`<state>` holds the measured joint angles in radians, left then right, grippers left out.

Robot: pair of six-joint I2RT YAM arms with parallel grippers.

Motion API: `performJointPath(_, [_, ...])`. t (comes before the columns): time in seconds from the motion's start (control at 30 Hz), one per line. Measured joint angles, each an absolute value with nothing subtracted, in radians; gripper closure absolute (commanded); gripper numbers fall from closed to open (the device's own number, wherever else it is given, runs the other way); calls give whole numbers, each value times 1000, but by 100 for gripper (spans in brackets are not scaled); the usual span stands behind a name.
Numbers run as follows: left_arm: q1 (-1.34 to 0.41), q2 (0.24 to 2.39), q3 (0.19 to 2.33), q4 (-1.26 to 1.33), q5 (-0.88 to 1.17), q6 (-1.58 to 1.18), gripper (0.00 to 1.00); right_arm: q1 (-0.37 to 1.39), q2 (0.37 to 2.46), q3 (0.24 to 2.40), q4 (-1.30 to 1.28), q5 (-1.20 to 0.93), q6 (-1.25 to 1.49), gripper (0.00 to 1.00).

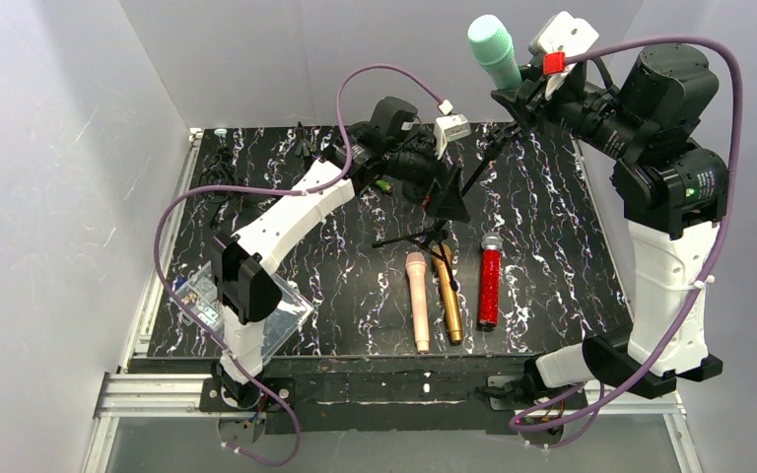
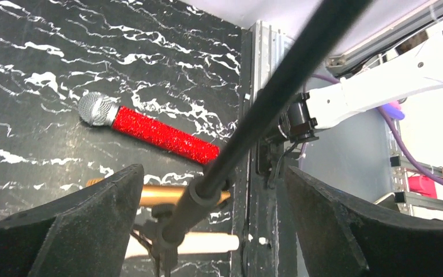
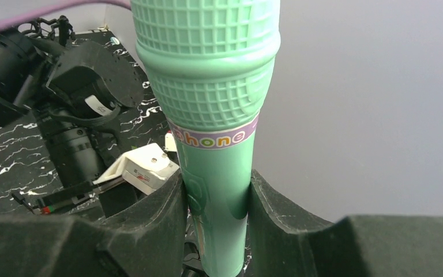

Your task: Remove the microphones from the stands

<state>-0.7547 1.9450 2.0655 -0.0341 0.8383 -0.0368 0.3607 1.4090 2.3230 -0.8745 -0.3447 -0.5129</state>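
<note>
The mint-green microphone [image 1: 493,44] stands upright high over the table's back right, and my right gripper [image 1: 515,91] is shut on its handle. In the right wrist view both fingers press the green microphone [image 3: 207,75] from either side, with the right gripper [image 3: 216,190] low on the shaft. I cannot tell whether its lower end still sits in the clip. The black stand [image 1: 473,177] leans from its tripod feet toward the mic. My left gripper [image 1: 448,197] is open around the stand's pole [image 2: 265,109], and its left gripper fingers [image 2: 212,179] do not touch it.
Three microphones lie side by side near the table's front: pink [image 1: 418,301], gold [image 1: 447,296] and red glitter [image 1: 490,286]. A clear plastic box [image 1: 256,305] sits at the front left by the left arm's base. Black cables [image 1: 217,163] lie at the back left.
</note>
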Motion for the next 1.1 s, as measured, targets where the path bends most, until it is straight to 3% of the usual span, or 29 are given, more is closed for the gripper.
performJointPath(0.1, [-755, 1967, 2049, 29, 868, -62, 28, 361, 1409, 2323, -875, -348, -507, 99])
performJointPath(0.23, [-755, 1990, 2038, 69, 892, -88, 58, 361, 1409, 2322, -875, -352, -503, 99])
performJointPath(0.47, [-757, 1992, 2015, 105, 947, -81, 98, 356, 1401, 2290, -863, -363, -511, 99])
performJointPath(0.73, [-744, 1971, 1930, 25, 919, -72, 100, 369, 1378, 2238, -838, -497, -477, 99])
performJointPath(1.1, [-656, 1743, 1755, -46, 921, -22, 100, 389, 1390, 2183, -823, -596, -427, 99])
